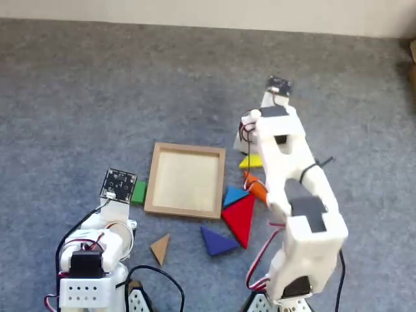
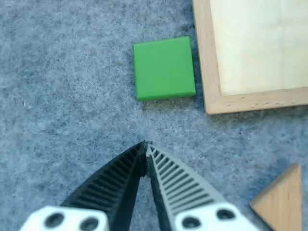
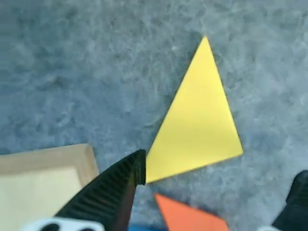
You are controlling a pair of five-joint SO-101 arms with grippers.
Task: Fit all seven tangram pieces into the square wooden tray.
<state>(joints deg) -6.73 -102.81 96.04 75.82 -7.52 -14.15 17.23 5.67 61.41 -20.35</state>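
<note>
The square wooden tray [image 1: 156, 195] lies mid-table with nothing inside it. A green square [image 2: 163, 68] rests on the carpet just beside the tray's wall [image 2: 208, 82]. My left gripper [image 2: 146, 145] is shut and empty, its tips a short way from the green square. A tan triangle [image 2: 281, 202] lies near it. My right gripper [image 3: 219, 168] is open over the yellow triangle [image 3: 199, 120], one finger [image 3: 130, 175] at the triangle's corner beside the tray's corner [image 3: 48, 161]. An orange piece [image 3: 190, 216] lies just nearer me than the yellow one.
To the right of the tray, a small blue triangle [image 1: 234, 196], a red triangle [image 1: 242, 218] and a larger blue triangle [image 1: 218, 240] lie close together. The right arm [image 1: 296, 188] stretches past them, on their right. Grey carpet spreads open at the back and left.
</note>
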